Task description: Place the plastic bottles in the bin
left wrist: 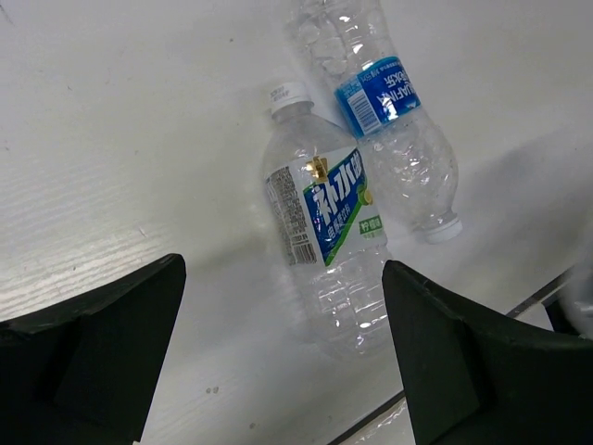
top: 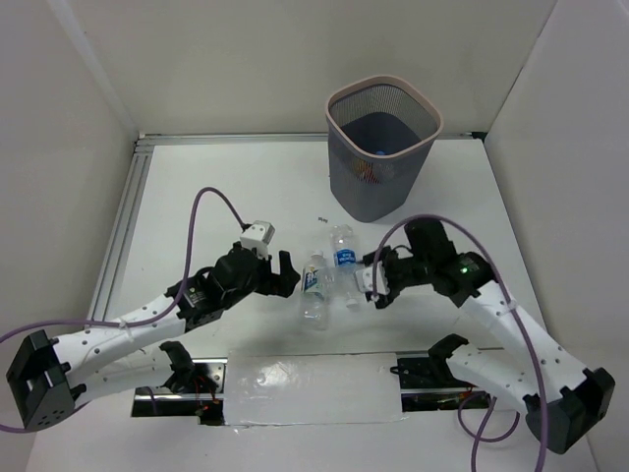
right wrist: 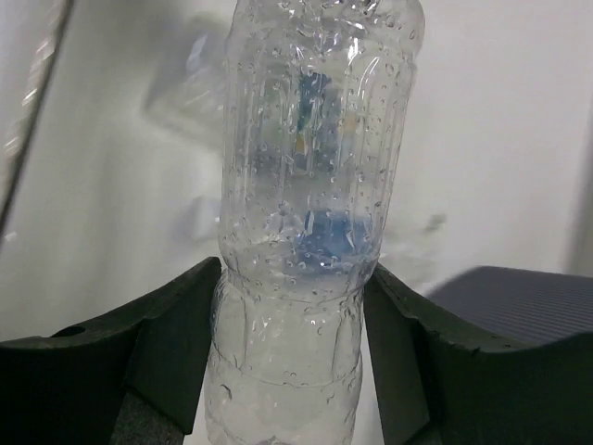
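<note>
The bin [top: 428,126], dark mesh with a pale rim, stands at the back; orange and blue things show dimly through its mesh. Two clear bottles lie side by side mid-table: a green-white-labelled one [top: 314,287] [left wrist: 326,243] and a blue-labelled one [top: 343,258] [left wrist: 389,120], both white-capped. My left gripper [top: 286,274] [left wrist: 283,362] is open, just left of the green-white bottle, whose base lies between the fingers [left wrist: 93,352]. My right gripper [top: 374,288] [right wrist: 295,315] is shut on a clear bottle [right wrist: 310,185] with no label showing, right of the blue-labelled one.
White walls close in the table on the left, back and right. A metal rail [top: 123,226] runs along the left edge. A shiny taped sheet [top: 305,388] lies at the front between the arm bases. The bin's dark side [right wrist: 519,297] shows in the right wrist view.
</note>
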`<act>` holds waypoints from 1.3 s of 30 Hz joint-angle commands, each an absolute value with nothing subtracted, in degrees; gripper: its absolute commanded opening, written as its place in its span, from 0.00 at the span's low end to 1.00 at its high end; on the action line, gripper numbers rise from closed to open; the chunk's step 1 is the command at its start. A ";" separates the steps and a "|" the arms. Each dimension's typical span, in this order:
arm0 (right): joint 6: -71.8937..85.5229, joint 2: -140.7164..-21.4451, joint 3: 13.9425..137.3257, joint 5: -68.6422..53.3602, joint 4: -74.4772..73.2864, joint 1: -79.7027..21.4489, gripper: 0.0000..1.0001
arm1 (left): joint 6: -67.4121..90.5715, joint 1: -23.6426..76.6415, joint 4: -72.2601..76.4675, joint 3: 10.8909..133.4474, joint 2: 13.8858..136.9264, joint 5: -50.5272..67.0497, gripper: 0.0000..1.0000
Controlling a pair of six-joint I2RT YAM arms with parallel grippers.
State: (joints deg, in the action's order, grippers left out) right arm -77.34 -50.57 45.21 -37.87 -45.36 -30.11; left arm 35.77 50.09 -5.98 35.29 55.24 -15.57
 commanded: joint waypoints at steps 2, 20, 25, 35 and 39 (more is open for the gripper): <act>-66.55 -50.27 57.88 -39.30 -41.24 -29.36 0.35 | 33.05 50.36 -0.18 33.32 52.30 -17.40 1.00; -36.48 -81.99 95.88 -15.38 -6.15 -21.20 0.41 | 33.05 52.12 4.65 37.61 64.50 -8.17 1.00; -33.31 -89.73 97.29 -20.28 -3.35 -14.60 0.64 | 33.57 53.88 6.67 39.02 69.25 -9.49 1.00; -23.30 -95.02 104.07 -30.84 -13.27 -6.25 1.00 | 34.19 56.25 7.29 42.80 78.47 -14.31 1.00; -22.15 -87.39 96.27 -34.97 -15.99 -5.10 1.00 | 36.12 58.09 3.61 45.96 83.91 -20.20 1.00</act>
State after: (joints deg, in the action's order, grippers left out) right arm -24.95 -95.90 99.35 -29.19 -14.09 -5.30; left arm 33.98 56.95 3.88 42.46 80.86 -14.22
